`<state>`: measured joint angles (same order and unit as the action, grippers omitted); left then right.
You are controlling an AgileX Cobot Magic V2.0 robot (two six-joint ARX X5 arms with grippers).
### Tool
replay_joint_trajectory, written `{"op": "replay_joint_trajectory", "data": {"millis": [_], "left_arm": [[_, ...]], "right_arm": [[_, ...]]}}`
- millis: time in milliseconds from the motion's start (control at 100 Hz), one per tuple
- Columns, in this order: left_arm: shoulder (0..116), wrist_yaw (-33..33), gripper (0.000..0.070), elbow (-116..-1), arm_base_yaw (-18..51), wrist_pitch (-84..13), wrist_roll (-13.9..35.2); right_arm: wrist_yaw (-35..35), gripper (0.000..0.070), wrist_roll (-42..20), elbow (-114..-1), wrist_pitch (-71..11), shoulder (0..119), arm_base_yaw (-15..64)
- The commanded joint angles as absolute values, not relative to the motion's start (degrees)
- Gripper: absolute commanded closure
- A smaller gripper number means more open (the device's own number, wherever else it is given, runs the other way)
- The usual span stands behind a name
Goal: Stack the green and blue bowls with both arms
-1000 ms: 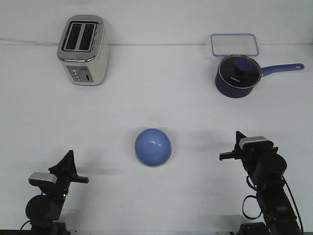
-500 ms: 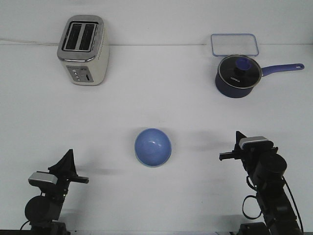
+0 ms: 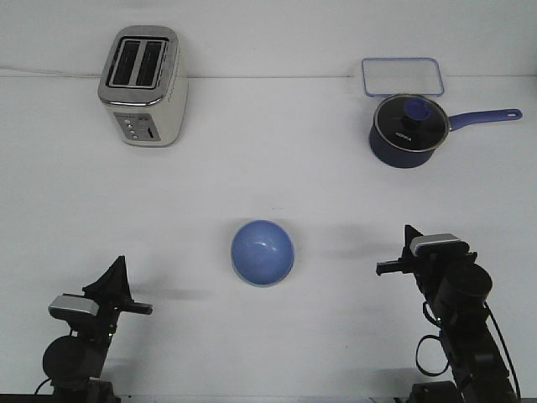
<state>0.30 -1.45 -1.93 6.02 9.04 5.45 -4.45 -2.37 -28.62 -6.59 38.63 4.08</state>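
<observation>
Only legible txt: white logo on saucepan (image 3: 405, 133), unreadable.

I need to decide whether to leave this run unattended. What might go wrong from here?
1. Only the blue bowl shows; the green one may be beneath, but I cannot confirm it.
2. Both grippers, left and right, sit apart from the bowl; reaching in together, they might collide.
3. The smooth round bowl could slide across the table if nudged.
</observation>
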Motion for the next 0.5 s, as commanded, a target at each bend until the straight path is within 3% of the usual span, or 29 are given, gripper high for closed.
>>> {"op": "replay_joint_trajectory", "data": {"millis": [0, 490], "left_arm": [[0.19, -1.58, 0.069, -0.8, 5.96, 9.96, 4.82], [0.19, -1.58, 0.069, -0.8, 5.96, 9.96, 4.82]], "right_arm": [[-4.47, 0.07, -2.94, -28.91, -6.0, 38.68, 4.16], [-4.47, 0.07, -2.92, -28.88, -6.0, 37.21, 4.16]]}}
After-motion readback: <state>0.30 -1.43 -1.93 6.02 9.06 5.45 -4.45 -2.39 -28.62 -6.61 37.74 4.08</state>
